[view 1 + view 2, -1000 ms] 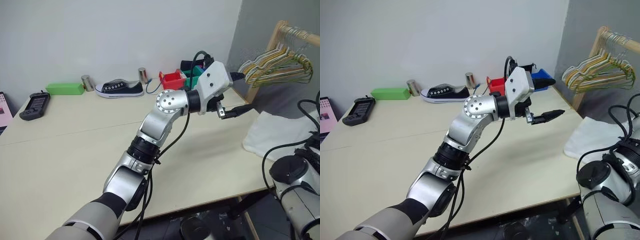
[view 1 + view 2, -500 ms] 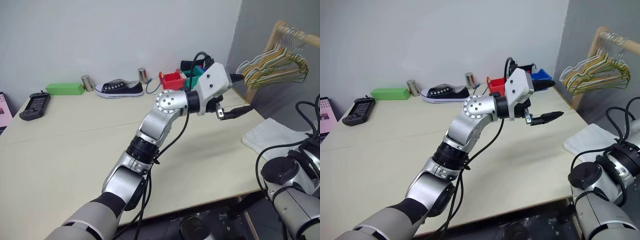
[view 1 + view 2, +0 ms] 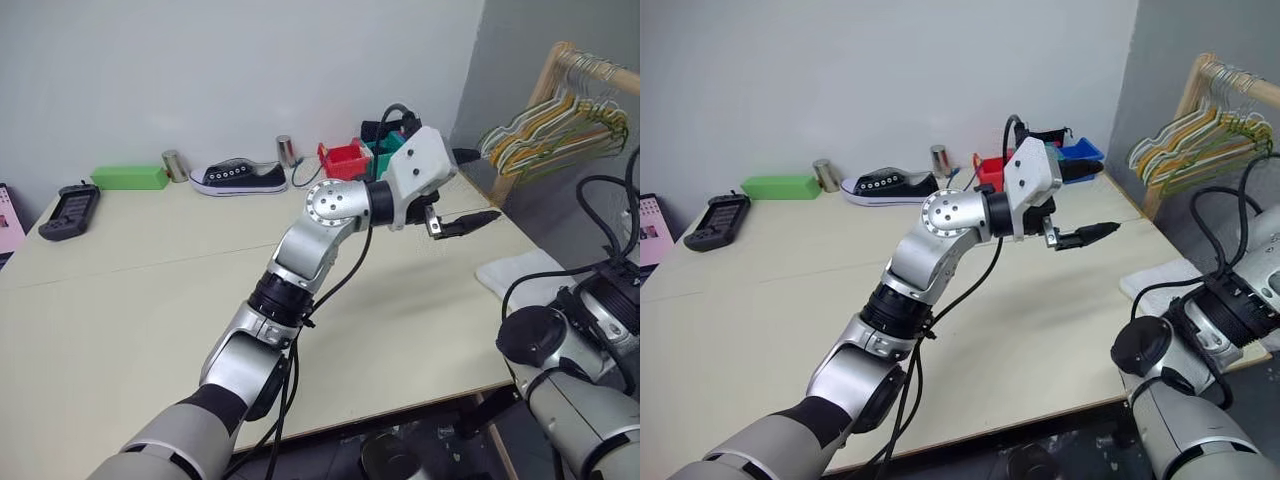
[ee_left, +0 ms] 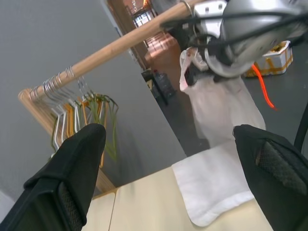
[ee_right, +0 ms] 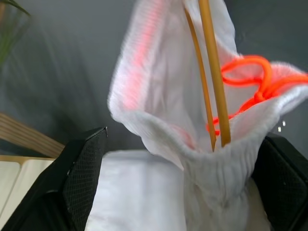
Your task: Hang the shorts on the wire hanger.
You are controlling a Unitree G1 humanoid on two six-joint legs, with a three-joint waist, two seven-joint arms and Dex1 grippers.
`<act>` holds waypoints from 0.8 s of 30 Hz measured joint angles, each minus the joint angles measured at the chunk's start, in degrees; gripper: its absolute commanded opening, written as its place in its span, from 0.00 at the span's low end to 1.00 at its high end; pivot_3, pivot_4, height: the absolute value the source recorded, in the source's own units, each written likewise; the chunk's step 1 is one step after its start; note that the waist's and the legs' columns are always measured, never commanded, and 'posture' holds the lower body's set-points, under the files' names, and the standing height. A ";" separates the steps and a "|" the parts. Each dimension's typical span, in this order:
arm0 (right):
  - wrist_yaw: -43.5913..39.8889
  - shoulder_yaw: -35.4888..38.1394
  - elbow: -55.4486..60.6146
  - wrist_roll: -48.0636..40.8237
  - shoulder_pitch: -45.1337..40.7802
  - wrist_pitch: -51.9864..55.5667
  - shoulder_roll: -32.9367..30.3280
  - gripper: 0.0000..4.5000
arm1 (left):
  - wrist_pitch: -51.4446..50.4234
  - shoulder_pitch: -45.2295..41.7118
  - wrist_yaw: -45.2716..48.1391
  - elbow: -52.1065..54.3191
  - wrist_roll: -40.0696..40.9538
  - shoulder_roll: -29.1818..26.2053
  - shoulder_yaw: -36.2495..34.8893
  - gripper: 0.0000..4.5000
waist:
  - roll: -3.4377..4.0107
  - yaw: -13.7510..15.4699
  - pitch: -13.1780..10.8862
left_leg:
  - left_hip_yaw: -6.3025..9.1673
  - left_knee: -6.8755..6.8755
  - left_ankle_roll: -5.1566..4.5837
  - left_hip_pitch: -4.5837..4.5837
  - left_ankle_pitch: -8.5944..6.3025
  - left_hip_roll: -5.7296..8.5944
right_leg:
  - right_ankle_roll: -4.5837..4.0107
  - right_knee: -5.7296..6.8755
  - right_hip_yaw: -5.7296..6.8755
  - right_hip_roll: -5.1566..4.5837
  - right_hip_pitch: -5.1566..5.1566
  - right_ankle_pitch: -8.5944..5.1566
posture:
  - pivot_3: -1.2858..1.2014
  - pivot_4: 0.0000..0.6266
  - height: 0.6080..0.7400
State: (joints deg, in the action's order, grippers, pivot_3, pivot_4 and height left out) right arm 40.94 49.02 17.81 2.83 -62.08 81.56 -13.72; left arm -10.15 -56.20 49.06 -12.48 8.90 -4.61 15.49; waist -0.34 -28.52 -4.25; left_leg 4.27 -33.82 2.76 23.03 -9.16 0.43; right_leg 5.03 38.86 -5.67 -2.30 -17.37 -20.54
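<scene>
No legible writing; shorts (image 5: 192,159) around wire hanger (image 5: 214,77).

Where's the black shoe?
The black sneaker sits at the table's far edge by the wall, between two metal cans, left of the red bin.

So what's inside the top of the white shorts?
Two thin yellow wires of the hanger go down into the shorts, next to the orange string. The cloth hides the rest of the hanger.

white shorts (image 5: 159,120), orange drawstring (image 5: 250,86), yellow-gold wire hanger (image 5: 211,72)
</scene>
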 measured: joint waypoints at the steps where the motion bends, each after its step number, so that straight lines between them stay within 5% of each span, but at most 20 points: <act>1: -0.40 -1.26 1.73 0.58 -0.23 1.54 0.52 0.99 | -0.27 0.20 0.05 0.31 0.03 -0.33 0.00 1.00 | 0.00 -0.02 0.00 | 0.02 0.00 0.00 0.00 0.00 -0.01 | -0.01 0.01 0.01 0.01 -0.01 0.00 | 0.33 0.00 1.00; 12: -13.72 -20.93 8.35 -0.25 -0.98 9.53 5.30 0.99 | -7.26 8.22 -1.50 7.26 1.70 -9.20 -5.15 1.00 | 0.04 -1.57 0.03 | 0.34 0.00 0.00 -0.02 0.00 -0.02 | 0.01 0.07 0.02 0.02 0.00 0.00 | 0.36 0.00 1.00; 18: -23.64 -31.31 -2.96 -4.03 5.52 -5.07 10.02 0.99 | -15.97 18.98 -8.29 17.12 3.47 -14.44 -12.84 1.00 | -0.05 -0.60 0.05 | 0.51 0.04 -0.01 -0.08 0.00 -0.12 | 0.01 0.16 0.13 0.19 0.05 0.01 | 0.41 0.00 1.00; 24: -32.15 -45.24 -13.86 -2.71 13.31 -26.58 8.16 0.99 | -23.82 32.10 -18.85 28.15 3.67 -15.35 -19.75 1.00 | -0.26 5.47 0.02 | 0.55 0.01 0.01 0.04 -0.02 -0.06 | 0.03 0.09 0.15 0.12 0.02 0.03 | 0.46 0.00 1.00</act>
State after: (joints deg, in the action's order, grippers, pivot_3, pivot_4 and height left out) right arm 8.79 3.77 3.95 0.12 -48.77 54.99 -5.56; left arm -33.97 -24.10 30.20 15.67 12.58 -19.95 -4.25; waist -0.60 -23.06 -4.23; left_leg 4.82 -33.81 2.78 23.08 -9.18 0.37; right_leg 5.06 38.95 -5.52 -2.17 -17.34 -20.51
